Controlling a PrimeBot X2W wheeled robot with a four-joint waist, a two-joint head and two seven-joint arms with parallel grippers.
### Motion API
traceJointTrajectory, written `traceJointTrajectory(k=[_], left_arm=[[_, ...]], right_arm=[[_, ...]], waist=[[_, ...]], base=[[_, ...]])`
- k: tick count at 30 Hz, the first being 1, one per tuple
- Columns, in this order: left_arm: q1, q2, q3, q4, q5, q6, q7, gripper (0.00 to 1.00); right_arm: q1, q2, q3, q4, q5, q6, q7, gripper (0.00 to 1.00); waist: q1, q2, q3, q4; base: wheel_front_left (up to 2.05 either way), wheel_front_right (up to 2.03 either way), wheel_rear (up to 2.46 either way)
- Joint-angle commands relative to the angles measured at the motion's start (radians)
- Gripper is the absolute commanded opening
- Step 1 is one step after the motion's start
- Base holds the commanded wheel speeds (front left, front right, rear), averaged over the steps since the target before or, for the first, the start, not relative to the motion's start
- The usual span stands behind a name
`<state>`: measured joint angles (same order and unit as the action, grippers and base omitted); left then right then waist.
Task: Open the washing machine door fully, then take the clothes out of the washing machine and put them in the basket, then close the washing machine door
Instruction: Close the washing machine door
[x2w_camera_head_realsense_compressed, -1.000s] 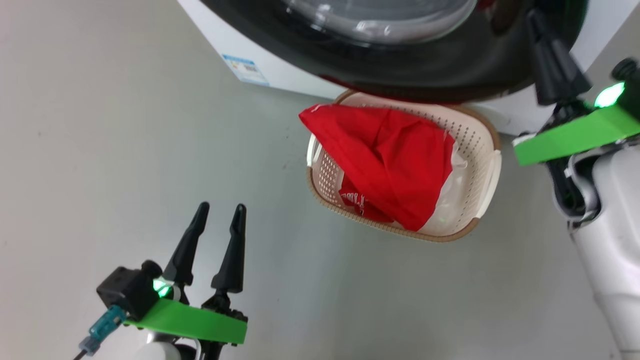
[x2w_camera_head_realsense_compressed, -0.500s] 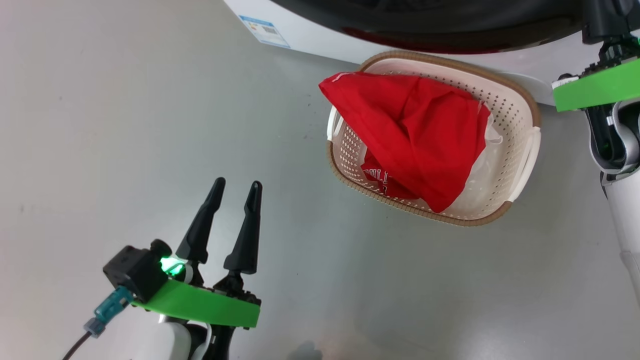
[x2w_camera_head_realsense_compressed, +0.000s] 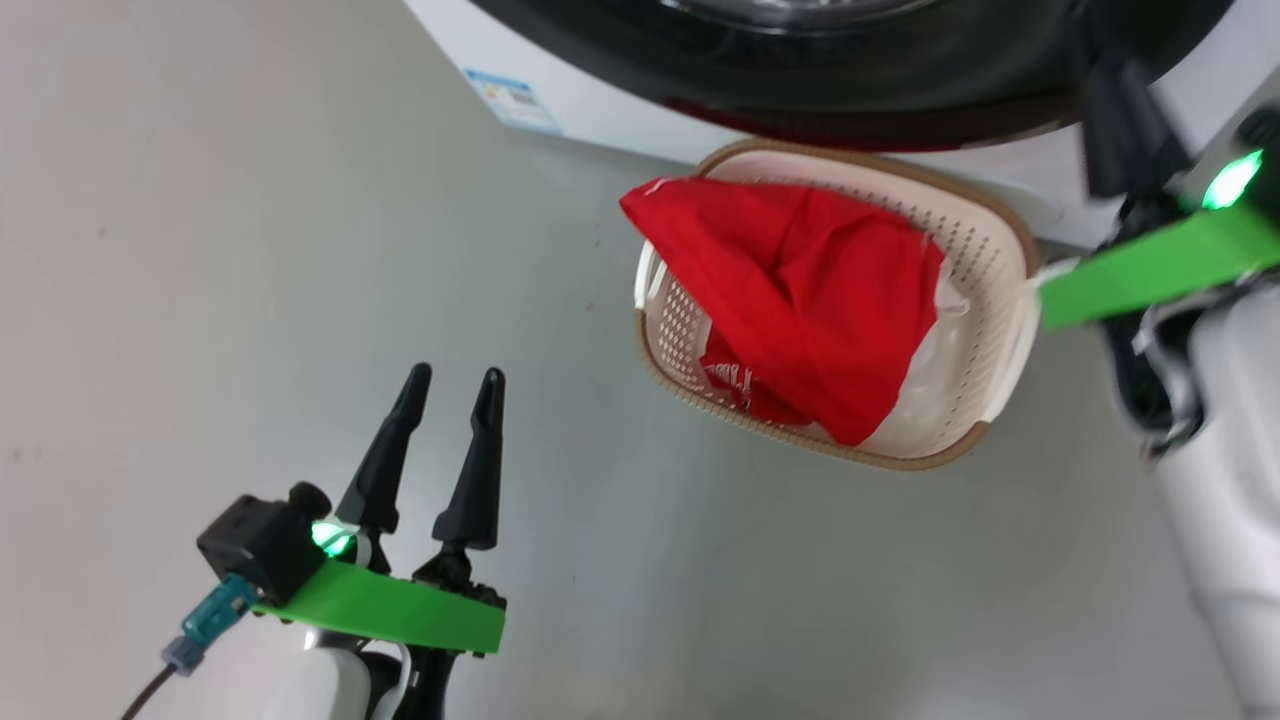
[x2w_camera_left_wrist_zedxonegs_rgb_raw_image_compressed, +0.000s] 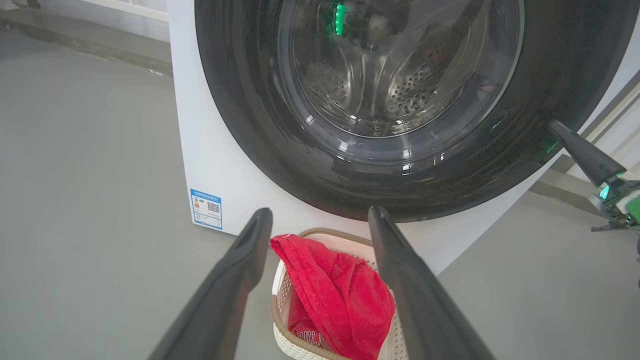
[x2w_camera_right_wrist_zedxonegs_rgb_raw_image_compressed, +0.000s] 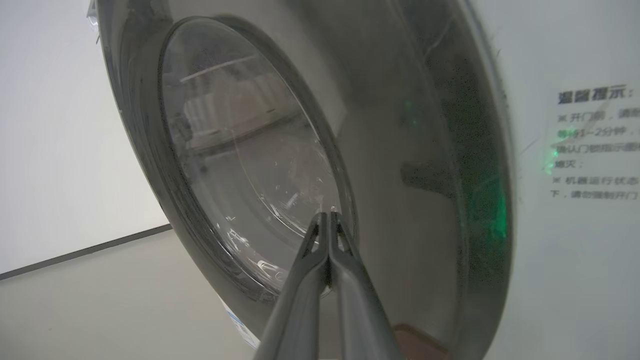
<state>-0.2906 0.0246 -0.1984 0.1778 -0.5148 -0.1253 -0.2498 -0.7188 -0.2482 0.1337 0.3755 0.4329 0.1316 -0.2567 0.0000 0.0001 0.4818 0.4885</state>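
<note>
one basket (x2w_camera_head_realsense_compressed: 990, 285), one washing machine (x2w_camera_head_realsense_compressed: 600, 100), one washing machine door (x2w_camera_head_realsense_compressed: 850, 85), two grippers. the basket stands on the floor just below the door, which looks closed, and holds a heap of red clothes (x2w_camera_head_realsense_compressed: 810, 300) draped over one rim; garment count unclear. left gripper (x2w_camera_head_realsense_compressed: 456, 373) spread wide, empty; right gripper (x2w_camera_right_wrist_zedxonegs_rgb_raw_image_compressed: 328, 216) pinched together on nothing, tips near the door glass.

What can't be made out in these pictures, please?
- Head view: red sportswear clothes hide the cream perforated plastic basket's bottom.
- Head view: the top edge cuts off the black-rimmed round glass door.
- Left wrist view: the white washing machine's small blue label is too small to read.
</note>
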Motion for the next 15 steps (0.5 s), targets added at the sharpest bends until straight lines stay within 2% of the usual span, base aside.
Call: traceJointTrajectory(k=[1, 3, 5, 6, 7, 15], left_arm=[[0.017, 0.026, 0.043, -0.012, 0.014, -0.005, -0.012, 1.0], [0.027, 0.026, 0.051, -0.005, 0.029, -0.005, -0.012, 1.0], [0.038, 0.026, 0.059, 0.001, 0.044, -0.005, -0.012, 1.0], [0.044, 0.026, 0.063, 0.004, 0.05, -0.005, -0.012, 1.0], [0.05, 0.026, 0.068, 0.006, 0.057, -0.005, -0.012, 1.0], [0.095, 0.026, 0.099, 0.024, 0.11, -0.005, -0.012, 1.0]], right_arm=[[0.042, 0.027, 0.023, -0.032, 0.007, -0.001, -0.005, 0.25], [0.08, 0.037, 0.029, -0.039, 0.008, -0.001, -0.005, 0.34], [0.122, 0.049, 0.025, -0.048, 0.009, -0.001, -0.005, 0.49], [0.143, 0.053, 0.026, -0.053, 0.006, -0.001, -0.005, 0.88], [0.165, 0.057, 0.026, -0.058, 0.006, -0.001, -0.005, 1.0], [0.33, 0.076, 0.014, -0.071, -0.006, -0.001, -0.005, 1.0]], waist=[[0.0, -0.0001, -0.036, -0.026], [0.0, -0.0001, -0.058, -0.038], [0.0, -0.0001, -0.081, -0.049], [0.0, -0.0001, -0.092, -0.055], [0.0, -0.0001, -0.103, -0.061], [0.0, -0.0001, -0.179, -0.108]], base=[[0.0, 0.0, 0.0], [0.0, 0.0, 0.0], [0.0, 0.0, 0.0], [0.0, 0.0, 0.0], [0.0, 0.0, 0.0], [0.0, 0.0, 0.0]])
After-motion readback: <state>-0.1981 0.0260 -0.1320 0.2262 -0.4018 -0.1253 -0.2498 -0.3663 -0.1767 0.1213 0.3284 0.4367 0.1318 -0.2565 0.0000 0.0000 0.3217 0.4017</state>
